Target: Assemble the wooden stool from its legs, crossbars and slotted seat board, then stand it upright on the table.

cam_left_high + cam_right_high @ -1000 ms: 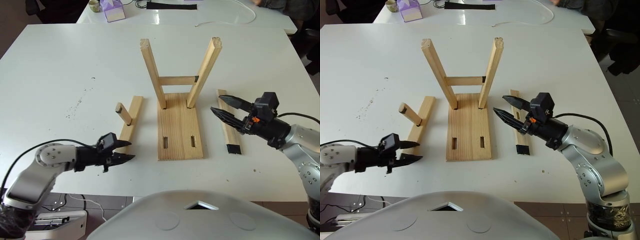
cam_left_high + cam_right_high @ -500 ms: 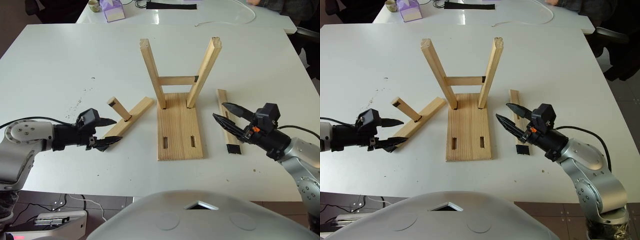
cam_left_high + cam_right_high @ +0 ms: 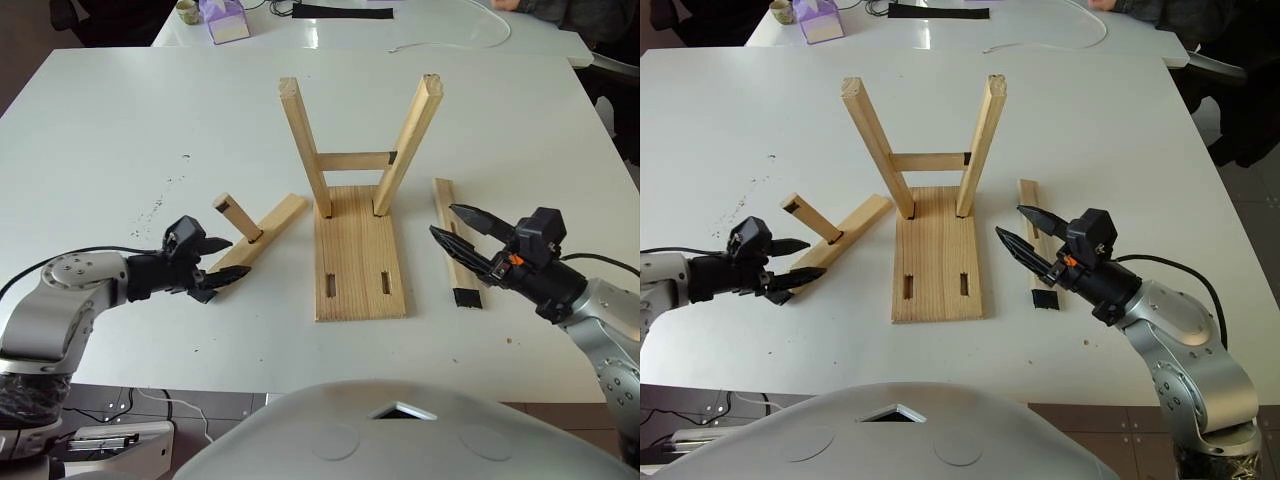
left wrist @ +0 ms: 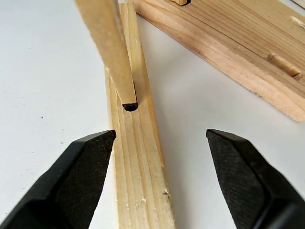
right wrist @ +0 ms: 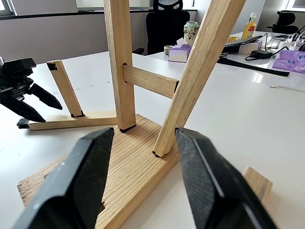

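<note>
The slotted seat board (image 3: 360, 262) lies flat mid-table with two legs (image 3: 305, 145) standing in its far slots, joined by a crossbar (image 3: 355, 160). Its two near slots (image 3: 358, 283) are bare. Left of the board lies a loose leg (image 3: 268, 232) with a short crossbar (image 3: 238, 218) sticking up from it. My left gripper (image 3: 238, 258) is open at this leg's near end, with the leg (image 4: 138, 167) between its fingers (image 4: 76, 186) and untouched. Another loose leg (image 3: 456, 250) lies right of the board. Above its middle, my right gripper (image 3: 442, 219) hovers open and holds nothing.
A second table behind holds a tissue box (image 3: 226, 20), a cup (image 3: 188, 11), a black strip (image 3: 343, 12) and a white cable (image 3: 470, 35). Dark specks (image 3: 160, 205) mark the white table (image 3: 120, 130) at left. Its front edge runs well nearer to me than both grippers.
The left loose leg has swung, its near end going left, and my left gripper followed to that end. My right gripper drifted slightly right and nearer.
</note>
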Robot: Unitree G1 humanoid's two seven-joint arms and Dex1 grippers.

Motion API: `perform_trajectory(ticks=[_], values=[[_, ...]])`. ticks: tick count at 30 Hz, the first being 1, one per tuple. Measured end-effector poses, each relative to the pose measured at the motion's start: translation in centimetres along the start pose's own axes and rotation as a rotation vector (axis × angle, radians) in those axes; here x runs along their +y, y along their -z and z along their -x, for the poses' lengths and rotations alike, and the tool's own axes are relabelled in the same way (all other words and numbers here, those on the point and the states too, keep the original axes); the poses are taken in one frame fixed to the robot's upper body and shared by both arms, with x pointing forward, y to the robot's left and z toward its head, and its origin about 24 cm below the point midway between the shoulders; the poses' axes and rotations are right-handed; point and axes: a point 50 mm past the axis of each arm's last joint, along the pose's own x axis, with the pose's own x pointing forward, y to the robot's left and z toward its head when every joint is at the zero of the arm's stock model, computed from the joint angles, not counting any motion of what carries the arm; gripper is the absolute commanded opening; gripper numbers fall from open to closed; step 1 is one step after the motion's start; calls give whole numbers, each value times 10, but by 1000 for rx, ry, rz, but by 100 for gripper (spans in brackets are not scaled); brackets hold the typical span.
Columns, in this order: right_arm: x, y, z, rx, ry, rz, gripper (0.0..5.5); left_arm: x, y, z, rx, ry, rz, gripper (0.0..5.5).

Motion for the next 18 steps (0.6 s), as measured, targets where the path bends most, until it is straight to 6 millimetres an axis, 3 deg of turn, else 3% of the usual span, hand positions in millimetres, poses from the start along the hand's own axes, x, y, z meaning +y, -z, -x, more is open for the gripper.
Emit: perform_trajectory(ticks=[8, 16, 18], values=[[-1, 0, -3, -1, -21, 0, 237, 2, 15, -13, 15, -84, -31, 354], [-1, 1, -4, 8, -32, 3, 237, 4, 15, -17, -12, -123, -23, 354], [-2, 2, -5, 12, -32, 6, 237, 6, 19, -17, 3, -140, -24, 328]])
